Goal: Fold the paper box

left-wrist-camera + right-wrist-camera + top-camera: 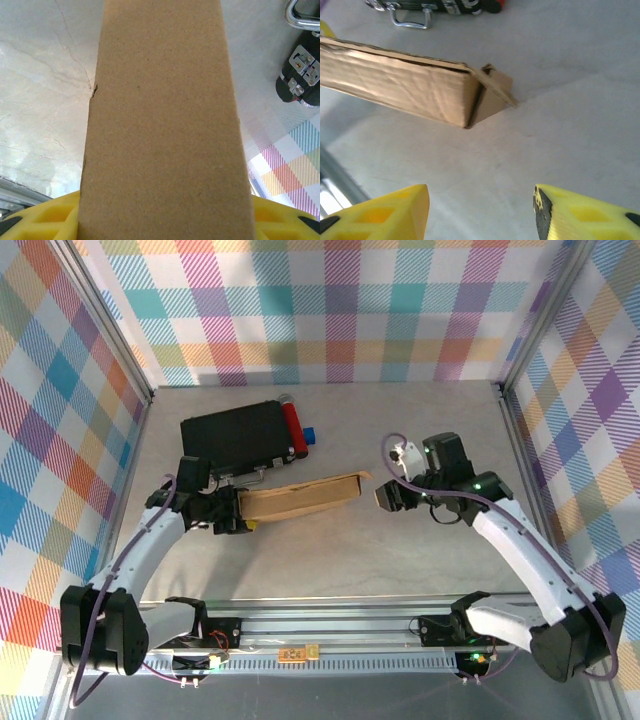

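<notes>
Paper box (300, 497), long axis left-right, left end in left claw (238, 512)

bench: pale grey, faintly veined stone-look bench top (330, 570), centre of frame | walls: pastel multicolour checked panels (340, 300) at top, left and right | frame: silver aluminium corner posts (120, 335) upper left and upper right; slotted aluminium rail (330, 625) along bottom | light: even, shadows soft
</notes>
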Controlling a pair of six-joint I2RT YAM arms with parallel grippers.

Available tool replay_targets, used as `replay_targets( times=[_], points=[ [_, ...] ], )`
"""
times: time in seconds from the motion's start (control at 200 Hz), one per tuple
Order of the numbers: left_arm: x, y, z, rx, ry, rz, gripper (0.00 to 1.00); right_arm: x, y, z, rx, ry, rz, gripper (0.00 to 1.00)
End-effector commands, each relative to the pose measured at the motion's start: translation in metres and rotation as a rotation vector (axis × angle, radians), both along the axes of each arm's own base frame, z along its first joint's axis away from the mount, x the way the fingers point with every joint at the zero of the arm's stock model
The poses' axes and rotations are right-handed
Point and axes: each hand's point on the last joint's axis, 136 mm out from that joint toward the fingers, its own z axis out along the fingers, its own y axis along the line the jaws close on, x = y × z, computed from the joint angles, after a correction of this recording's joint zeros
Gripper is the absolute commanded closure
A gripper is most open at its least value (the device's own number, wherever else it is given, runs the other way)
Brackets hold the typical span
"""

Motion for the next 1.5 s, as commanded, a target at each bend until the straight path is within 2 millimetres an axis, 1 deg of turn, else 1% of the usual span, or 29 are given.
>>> replay_targets(
  times=[0.0, 0.13, 0.225, 0.435, 0.495, 0.605, 0.715, 0.845, 0.955, 1.1, 1.17, 1.255, 1.33, 1.39, 1.495],
  points=[
    [-0.010, 0.021, -0.020, 0.098, 0.081, 0.019, 0.77, 0.035, 0.006, 0.001, -0.123, -0.170, 0.106, 0.41],
    [-0.005, 0.026, -0.022, 0.111, 0.078, 0.031, 0.77, 0.048, 0.022, 0.011, -0.100, -0.180, 0.163, 0.42],
    [-0.003, 0.028, -0.025, 0.117, 0.080, 0.034, 0.77, 0.054, 0.030, 0.011, -0.100, -0.170, 0.185, 0.45],
    [0.002, 0.031, -0.026, 0.121, 0.077, 0.042, 0.76, 0.046, 0.049, 0.005, -0.110, -0.123, 0.270, 0.55],
    [0.004, 0.032, -0.025, 0.121, 0.071, 0.046, 0.76, 0.043, 0.050, 0.002, -0.113, -0.113, 0.278, 0.57],
    [0.007, 0.033, -0.025, 0.118, 0.066, 0.050, 0.77, 0.041, 0.046, -0.004, -0.143, -0.115, 0.263, 0.58],
    [0.009, 0.032, -0.025, 0.117, 0.067, 0.049, 0.76, 0.045, 0.043, -0.007, -0.163, -0.122, 0.249, 0.62],
    [0.012, 0.032, -0.025, 0.125, 0.052, 0.024, 0.76, 0.049, 0.047, -0.008, -0.160, -0.104, 0.250, 0.76],
    [0.015, 0.031, -0.024, 0.125, 0.046, 0.020, 0.76, 0.050, 0.051, -0.011, -0.168, -0.089, 0.251, 0.79],
    [0.017, 0.031, -0.023, 0.122, 0.045, 0.020, 0.75, 0.051, 0.053, -0.014, -0.175, -0.077, 0.242, 0.89],
    [0.017, 0.031, -0.024, 0.122, 0.050, 0.023, 0.73, 0.052, 0.054, -0.013, -0.168, -0.071, 0.233, 0.95],
    [0.017, 0.031, -0.026, 0.118, 0.055, 0.028, 0.65, 0.051, 0.059, -0.007, -0.140, -0.055, 0.221, 1.00],
    [0.018, 0.030, -0.028, 0.109, 0.060, 0.034, 0.58, 0.049, 0.063, -0.004, -0.123, -0.022, 0.197, 1.00],
    [0.020, 0.028, -0.029, 0.098, 0.048, 0.030, 0.51, 0.047, 0.064, -0.007, -0.125, 0.018, 0.176, 1.00],
    [0.026, 0.025, -0.031, 0.061, 0.049, 0.056, 0.47, 0.044, 0.063, -0.017, -0.144, 0.087, 0.142, 1.00]
  ],
)
